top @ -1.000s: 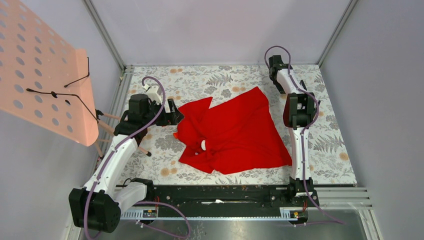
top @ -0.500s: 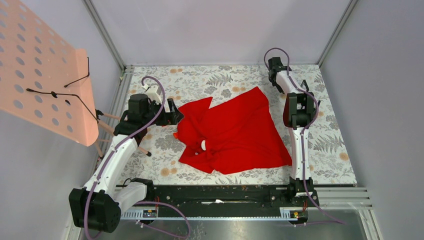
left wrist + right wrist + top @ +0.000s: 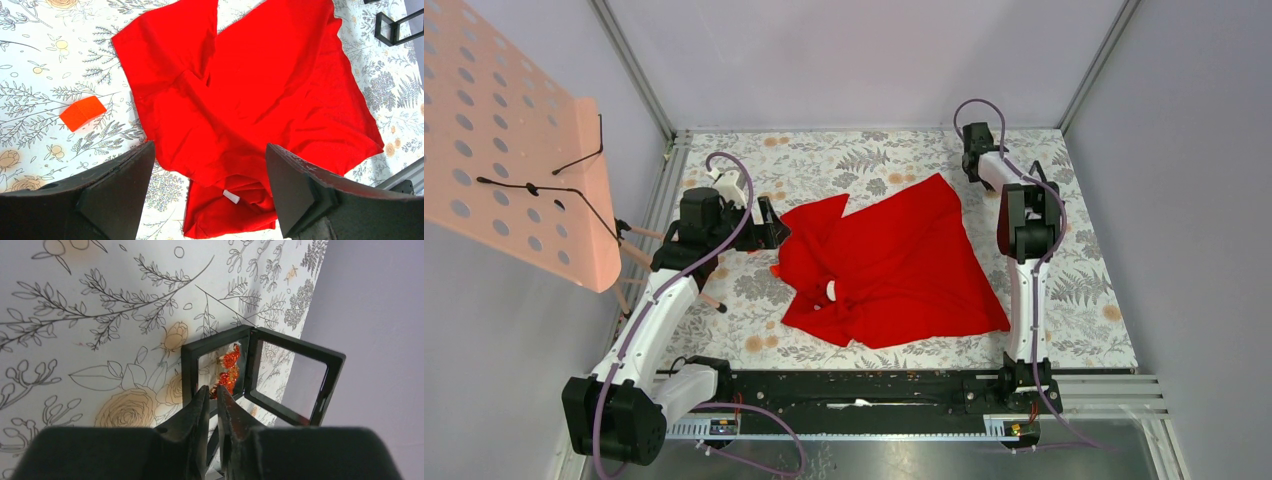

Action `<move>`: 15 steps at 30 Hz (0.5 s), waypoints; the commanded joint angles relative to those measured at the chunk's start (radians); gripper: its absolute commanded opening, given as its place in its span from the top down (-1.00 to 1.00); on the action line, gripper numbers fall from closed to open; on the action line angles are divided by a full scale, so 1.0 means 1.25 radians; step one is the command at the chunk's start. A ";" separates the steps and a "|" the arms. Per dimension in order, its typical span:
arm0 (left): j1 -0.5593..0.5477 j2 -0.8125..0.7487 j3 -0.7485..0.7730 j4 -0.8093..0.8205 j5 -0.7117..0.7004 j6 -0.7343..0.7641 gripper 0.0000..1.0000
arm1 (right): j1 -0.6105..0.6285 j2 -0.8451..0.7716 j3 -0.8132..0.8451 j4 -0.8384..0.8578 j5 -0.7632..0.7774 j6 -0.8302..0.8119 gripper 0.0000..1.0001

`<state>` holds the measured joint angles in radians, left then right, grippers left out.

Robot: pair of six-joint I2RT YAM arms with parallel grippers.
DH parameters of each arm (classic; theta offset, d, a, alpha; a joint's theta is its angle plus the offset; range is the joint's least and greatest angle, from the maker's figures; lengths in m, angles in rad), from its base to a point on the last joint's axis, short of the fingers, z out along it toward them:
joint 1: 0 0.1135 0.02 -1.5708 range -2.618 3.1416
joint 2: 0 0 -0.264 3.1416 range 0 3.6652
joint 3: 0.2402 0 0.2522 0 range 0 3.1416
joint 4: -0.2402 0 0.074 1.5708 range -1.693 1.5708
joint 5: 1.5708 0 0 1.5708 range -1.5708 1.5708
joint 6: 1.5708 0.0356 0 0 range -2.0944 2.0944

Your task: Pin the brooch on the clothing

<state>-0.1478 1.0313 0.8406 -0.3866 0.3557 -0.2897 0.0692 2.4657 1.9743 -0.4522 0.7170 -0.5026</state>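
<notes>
The worktop [image 3: 824, 165] ends at walls on three sides. The right hand [image 3: 210, 388] works in the far right corner, with a strip of open worktop between it and the side wall [image 3: 375, 315] and open floral surface on its other side. The left hand [image 3: 210, 147] has bare worktop behind it and to its left.

The left hand's fingers stand wide apart and hold nothing. The red shirt [image 3: 260, 100] lies crumpled directly under and ahead of it, spreading away to its right. Its far right corner reaches close to the right hand.

The right hand's fingers are drawn almost together, with only a thin slit between them. Their tips are at the lower end of the brooch [image 3: 227, 371], which sits in a small black case [image 3: 188, 372] with its lid swung open. I cannot tell whether they pinch it.

Only the right wrist view shows the glittery orange-red brooch; from above, the arm hides it. Only the left wrist view shows clearly a small orange piece [image 3: 82, 113] just left of the shirt and a white label [image 3: 230, 196] near its collar.
</notes>
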 commanded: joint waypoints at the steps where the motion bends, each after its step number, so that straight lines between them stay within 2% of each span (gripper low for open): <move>1: 0.008 -0.001 -0.004 0.049 0.020 -0.009 -0.74 | -0.006 -0.100 -0.060 0.122 0.025 -0.014 0.95; 7: 0.010 -0.002 -0.006 0.053 0.027 -0.010 -0.74 | -0.006 -0.151 -0.125 0.215 0.053 -0.043 1.00; 15: 0.013 -0.009 -0.006 0.065 0.057 -0.009 -0.74 | -0.006 -0.220 -0.149 0.185 0.043 0.020 1.00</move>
<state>-0.1390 1.0313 0.8402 -0.3794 0.3710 -0.2962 0.0666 2.3123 1.7939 -0.2264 0.7494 -0.5358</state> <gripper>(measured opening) 0.866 0.014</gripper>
